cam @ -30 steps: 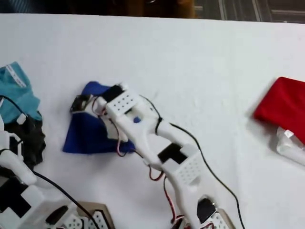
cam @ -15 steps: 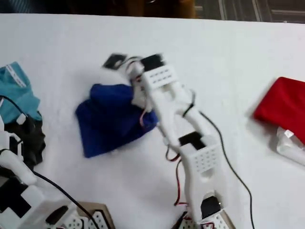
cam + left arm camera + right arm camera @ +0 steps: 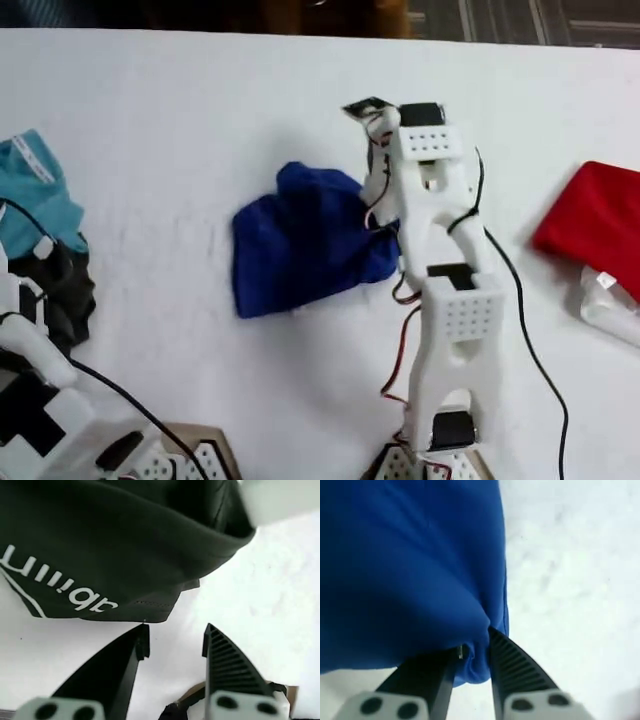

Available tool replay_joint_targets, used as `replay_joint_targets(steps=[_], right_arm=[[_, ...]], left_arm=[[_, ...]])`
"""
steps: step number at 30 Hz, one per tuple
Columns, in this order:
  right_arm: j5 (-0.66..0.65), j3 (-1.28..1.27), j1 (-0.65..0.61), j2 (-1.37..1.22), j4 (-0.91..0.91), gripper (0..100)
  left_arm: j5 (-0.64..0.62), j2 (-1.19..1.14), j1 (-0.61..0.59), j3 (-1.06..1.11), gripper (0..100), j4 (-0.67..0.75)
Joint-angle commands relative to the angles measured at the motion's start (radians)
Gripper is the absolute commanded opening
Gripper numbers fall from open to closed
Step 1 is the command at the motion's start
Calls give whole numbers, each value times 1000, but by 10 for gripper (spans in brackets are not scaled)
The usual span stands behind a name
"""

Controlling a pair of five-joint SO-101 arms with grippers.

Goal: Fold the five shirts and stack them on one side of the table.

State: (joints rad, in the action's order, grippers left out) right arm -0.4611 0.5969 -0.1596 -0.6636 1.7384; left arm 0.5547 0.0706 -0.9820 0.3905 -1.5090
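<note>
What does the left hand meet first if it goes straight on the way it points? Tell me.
Most likely the black shirt: its hem lies just ahead of the open left hand, with bare table between. The hand's height above the table is unclear.

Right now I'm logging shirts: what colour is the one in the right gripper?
Blue; the shirt shows best in the right wrist view.

The red shirt (image 3: 598, 222) is cut off by the high view's right edge, the teal shirt (image 3: 35, 200) by its left; the black shirt (image 3: 70, 290) is partly hidden by the left arm (image 3: 28, 345).
</note>
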Motion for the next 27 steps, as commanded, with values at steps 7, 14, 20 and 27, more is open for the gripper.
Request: replay_joint_targets(steps=[7, 14, 20, 27], right_arm=[[-40, 9, 5, 84, 27, 22], [-40, 8, 94, 111, 30, 22], [-40, -52, 56, 125, 28, 22], [-40, -60, 21, 116, 22, 21]], left_arm=[[-20, 3, 545, -82, 203, 20], [-250, -106, 829, -300, 203, 101], [-318, -466, 918, -564, 203, 26], [-436, -835, 971, -1040, 203, -224]])
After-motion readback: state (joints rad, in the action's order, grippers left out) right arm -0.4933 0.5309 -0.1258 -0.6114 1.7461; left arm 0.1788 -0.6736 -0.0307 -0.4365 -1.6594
